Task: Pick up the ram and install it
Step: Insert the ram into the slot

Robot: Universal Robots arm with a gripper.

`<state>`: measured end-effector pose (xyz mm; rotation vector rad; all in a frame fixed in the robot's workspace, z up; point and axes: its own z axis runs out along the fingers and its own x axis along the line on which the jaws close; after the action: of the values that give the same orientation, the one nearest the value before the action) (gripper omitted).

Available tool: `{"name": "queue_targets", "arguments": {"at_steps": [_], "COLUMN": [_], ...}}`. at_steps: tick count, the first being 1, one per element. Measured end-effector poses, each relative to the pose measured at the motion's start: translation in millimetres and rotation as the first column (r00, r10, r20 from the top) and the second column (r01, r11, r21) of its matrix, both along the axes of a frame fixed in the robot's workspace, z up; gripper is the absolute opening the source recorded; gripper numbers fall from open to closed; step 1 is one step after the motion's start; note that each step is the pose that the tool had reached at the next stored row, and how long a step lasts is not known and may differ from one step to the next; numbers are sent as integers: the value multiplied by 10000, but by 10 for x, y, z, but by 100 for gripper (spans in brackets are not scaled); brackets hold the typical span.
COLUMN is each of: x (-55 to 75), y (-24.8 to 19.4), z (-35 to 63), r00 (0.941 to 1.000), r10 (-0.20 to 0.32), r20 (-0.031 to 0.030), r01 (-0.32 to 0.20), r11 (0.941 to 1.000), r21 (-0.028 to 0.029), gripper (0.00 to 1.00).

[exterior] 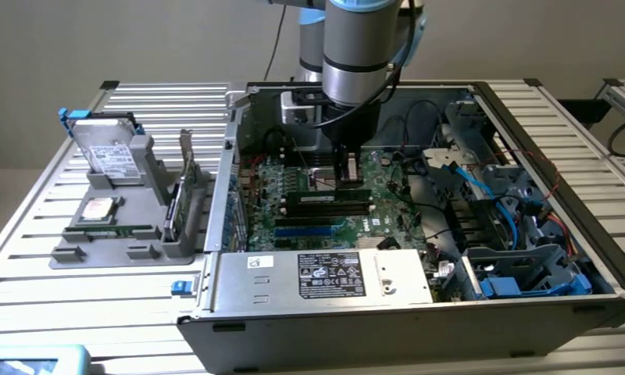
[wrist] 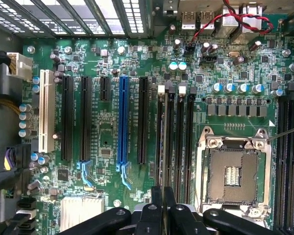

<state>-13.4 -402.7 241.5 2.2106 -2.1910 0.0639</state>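
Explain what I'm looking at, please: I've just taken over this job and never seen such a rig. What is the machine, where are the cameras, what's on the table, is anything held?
The machine is one robot arm ending in a tool, its grasping part. One picture comes from a camera off the arm; the other from a camera on the wrist, looking past the tool at the motherboard. On the slatted table lies an open PC case; at the exterior view's left, a grey holder carries drives and a card. The tool is shut, right above the ram, a green stick at the slots. Whether it grips the ram, I cannot tell.
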Motion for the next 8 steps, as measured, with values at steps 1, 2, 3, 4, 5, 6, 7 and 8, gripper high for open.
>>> {"name": "queue_targets", "arguments": {"at_steps": [1, 2, 3, 4, 5, 6, 7, 8], "x": [0, 0, 0, 0, 0, 0, 0, 0], "y": [0, -1, -3, -3, -3, -3, -3, -3], "z": [-2, -4, -6, -12, -22, -29, -35, -43], "r00": [10000, 10000, 10000, 10000, 10000, 10000, 10000, 10000], "r10": [6, 10, 14, 18, 20, 24, 26, 29], "r20": [0, -1, -1, -1, -1, -1, -2, -2], "r01": [-6, -10, -14, -18, -20, -24, -26, -29], "r11": [10000, 10000, 10000, 10000, 10000, 10000, 10000, 10000], "r21": [1, -1, -2, 1, 1, 0, 0, -1], "gripper": [13, 13, 13, 13, 13, 13, 13, 13]}}
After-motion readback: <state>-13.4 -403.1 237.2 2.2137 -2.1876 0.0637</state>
